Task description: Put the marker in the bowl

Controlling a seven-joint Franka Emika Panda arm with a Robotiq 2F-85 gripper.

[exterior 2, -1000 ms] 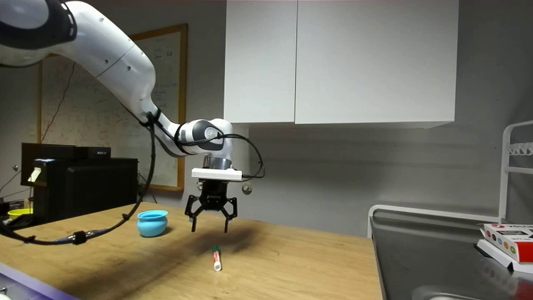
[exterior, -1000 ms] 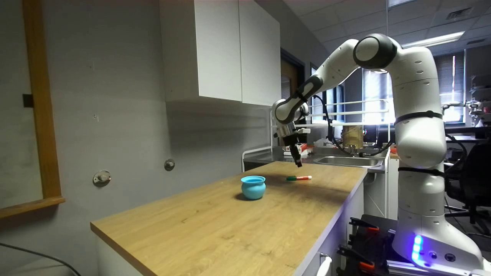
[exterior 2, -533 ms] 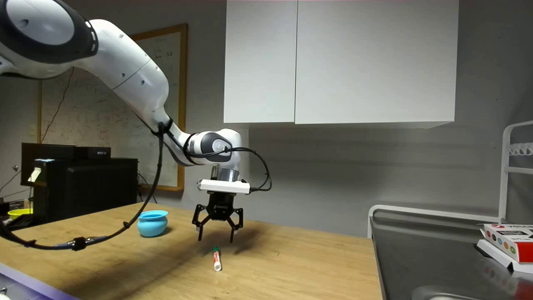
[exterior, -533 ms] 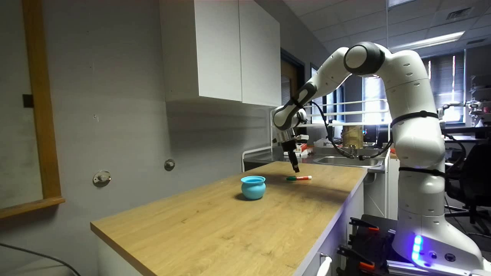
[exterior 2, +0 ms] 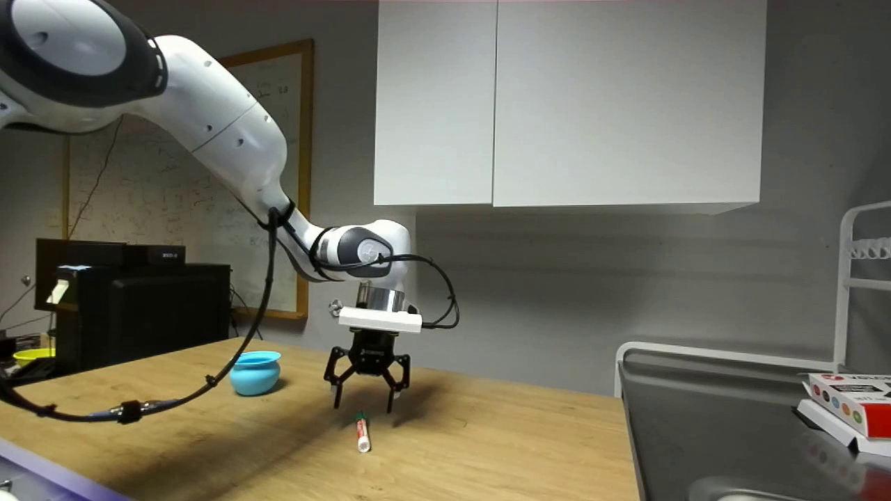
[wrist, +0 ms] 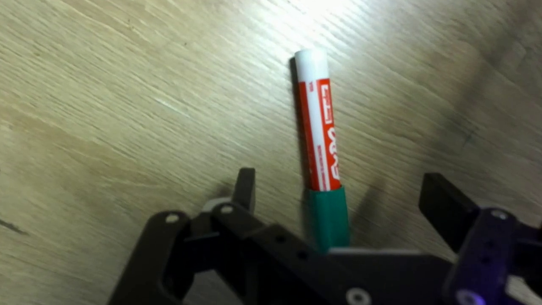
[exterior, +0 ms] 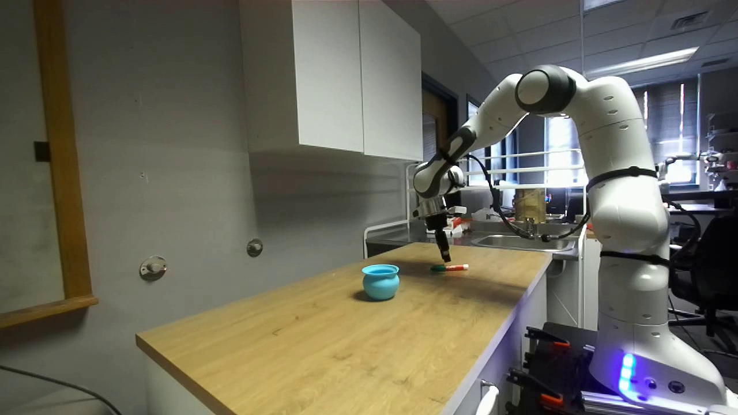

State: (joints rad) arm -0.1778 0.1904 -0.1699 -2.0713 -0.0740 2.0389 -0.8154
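The marker lies on the wooden counter; it has a red and white body, a white end and a green cap. It shows in both exterior views and in the wrist view. My gripper is open, pointing down a little above the counter at the green-cap end. In the wrist view its fingers stand apart on either side of the cap, not touching it; the cap's tip is partly hidden by the gripper. The teal-blue bowl stands upright near the marker; it also shows in an exterior view.
The wooden counter runs along a grey wall under white cupboards. A metal sink and a red and white box lie beyond its end. A black cable hangs from my arm.
My gripper has come down towards the counter and over the marker's cap end, mostly in the first half second and only slightly since. It stays open. Marker and bowl have not moved.
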